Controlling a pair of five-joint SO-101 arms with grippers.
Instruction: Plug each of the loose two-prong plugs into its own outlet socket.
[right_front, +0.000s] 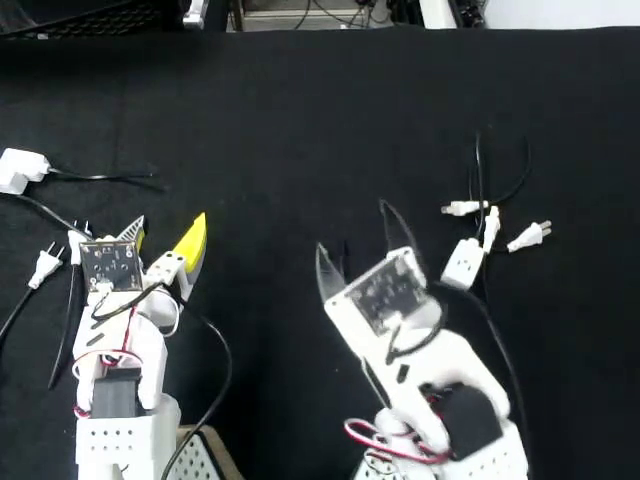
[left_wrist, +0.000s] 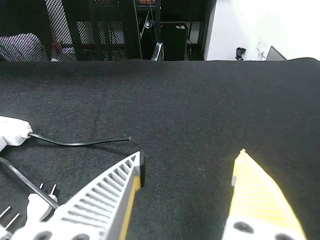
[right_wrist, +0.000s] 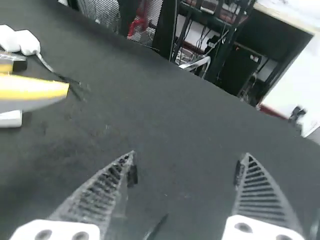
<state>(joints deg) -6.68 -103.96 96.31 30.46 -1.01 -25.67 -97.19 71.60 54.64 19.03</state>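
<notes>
Two claws low over a black cloth-covered tabletop (right_front: 300, 110), side by side toward the near edge. Left claw (right_front: 168, 232), one finger yellow, the other white with a yellow rim: spread wide, pinching nothing, hangs above bare cloth. Right claw (right_front: 353, 235), with dark see-through fingers: likewise spread wide, grips nothing, sits near the middle of the tabletop.

At the far left: a white boxy outlet socket (right_front: 18, 168) flat on the cloth, with a thin black cord (right_front: 100, 177) trailing right from it, well apart from the left claw. Nearer, left of that claw: a small white two-prong plug (right_front: 43, 264) on a black lead, loose on the cloth, prongs bare and aimed toward the far side. Just beside the claw's white finger: a second white plug (left_wrist: 36, 204), prongs also bare, partly hidden by the arm in the high view.

To the right, beyond the right claw's arm: a cluster of white pieces among looping black wires (right_front: 479, 175). Nearest the arm, a white rectangular socket block (right_front: 463, 262). Farther off, a sideways white plug (right_front: 465, 208) with prongs pointing left, bare. At the far right of the cluster, an outer white plug (right_front: 530, 237), apart from the block, prongs bare and aimed right. Between these, a narrow white piece (right_front: 491, 225), too small to tell what.
</notes>
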